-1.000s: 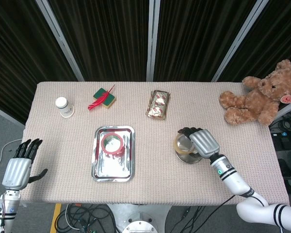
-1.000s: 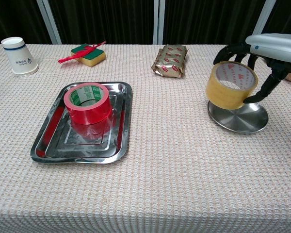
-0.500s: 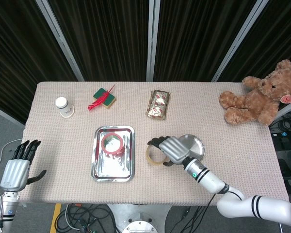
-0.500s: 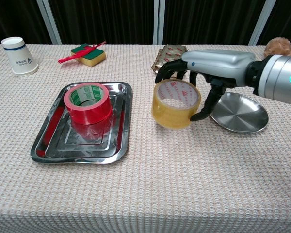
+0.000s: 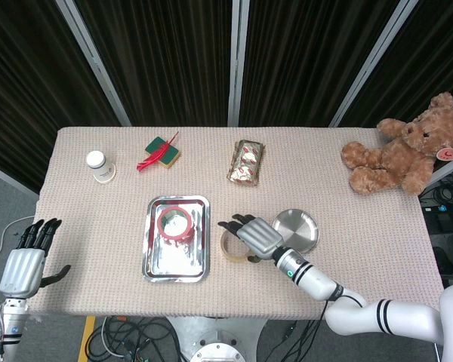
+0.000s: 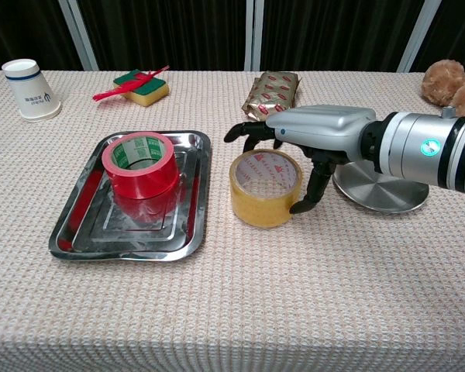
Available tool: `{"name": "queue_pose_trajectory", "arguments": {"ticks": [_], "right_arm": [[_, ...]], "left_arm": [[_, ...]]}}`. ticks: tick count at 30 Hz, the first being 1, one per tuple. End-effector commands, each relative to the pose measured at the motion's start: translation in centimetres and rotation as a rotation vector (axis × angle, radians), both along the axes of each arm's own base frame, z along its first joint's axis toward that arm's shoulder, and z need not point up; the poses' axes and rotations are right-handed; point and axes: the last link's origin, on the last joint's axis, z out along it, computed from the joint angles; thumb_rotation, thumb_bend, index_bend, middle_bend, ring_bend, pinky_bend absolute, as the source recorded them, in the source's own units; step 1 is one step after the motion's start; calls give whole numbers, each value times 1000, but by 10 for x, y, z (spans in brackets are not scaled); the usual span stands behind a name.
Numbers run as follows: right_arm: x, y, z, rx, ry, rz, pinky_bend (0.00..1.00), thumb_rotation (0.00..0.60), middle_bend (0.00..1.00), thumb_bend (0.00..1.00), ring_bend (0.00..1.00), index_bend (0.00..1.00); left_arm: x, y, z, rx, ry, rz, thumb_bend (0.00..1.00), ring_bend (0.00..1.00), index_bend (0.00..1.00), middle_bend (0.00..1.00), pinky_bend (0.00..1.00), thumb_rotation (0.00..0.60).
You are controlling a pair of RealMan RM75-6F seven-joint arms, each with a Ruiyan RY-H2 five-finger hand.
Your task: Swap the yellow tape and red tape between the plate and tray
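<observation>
Right hand (image 6: pixel 314 143) over the yellow tape (image 6: pixel 266 188), fingers spread above the roll, thumb against its right side; resting on cloth just right of the tray (image 6: pixel 77 232) edge, left of the plate (image 6: pixel 387 194). Red tape (image 6: pixel 140 164) in the tray. Left hand (image 5: pixel 26 260) off the table's left edge, fingers straight, holding nothing.

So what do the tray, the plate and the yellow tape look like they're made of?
The tray looks like polished metal, probably stainless steel: it mirrors the red tape sitting in it. The plate shows the same silvery sheen, so likely steel too. The yellow tape seems to be translucent plastic film wound on a printed, perhaps cardboard, core.
</observation>
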Motion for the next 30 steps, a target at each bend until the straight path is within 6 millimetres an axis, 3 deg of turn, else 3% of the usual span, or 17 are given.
{"name": "queue_pose_trajectory", "arguments": {"ticks": [1, 5, 9, 12, 19, 25, 30], "right_arm": [[0, 1, 0, -3, -1, 1, 2, 600, 0, 0, 0, 0], [-1, 1, 8, -21, -12, 0, 0, 600, 0, 0, 0, 0], [-9, -1, 39, -96, -49, -10, 0, 600, 0, 0, 0, 0], [-29, -3, 76, -207, -76, -44, 0, 600, 0, 0, 0, 0], [-100, 8, 155, -373, -103, -198, 0, 600, 0, 0, 0, 0], [-150, 30, 195, -471, -134, -283, 0, 600, 0, 0, 0, 0], [-175, 41, 216, -527, -153, -327, 0, 600, 0, 0, 0, 0]], "left_arm": [[0, 0, 0, 0, 1, 1, 158, 0, 64, 60, 93, 600], [0, 1, 0, 0, 1, -2, 159, 0, 64, 60, 93, 600], [5, 5, 1, -8, 2, -20, 159, 0, 64, 60, 93, 600], [14, 15, -3, -44, 10, -66, 159, 0, 64, 60, 93, 600], [67, 54, -27, -200, -87, -244, 157, 0, 64, 60, 93, 600], [109, 90, -57, -331, -131, -318, 145, 0, 64, 51, 93, 600], [128, 114, -82, -419, -141, -317, 145, 0, 63, 48, 93, 600]]}}
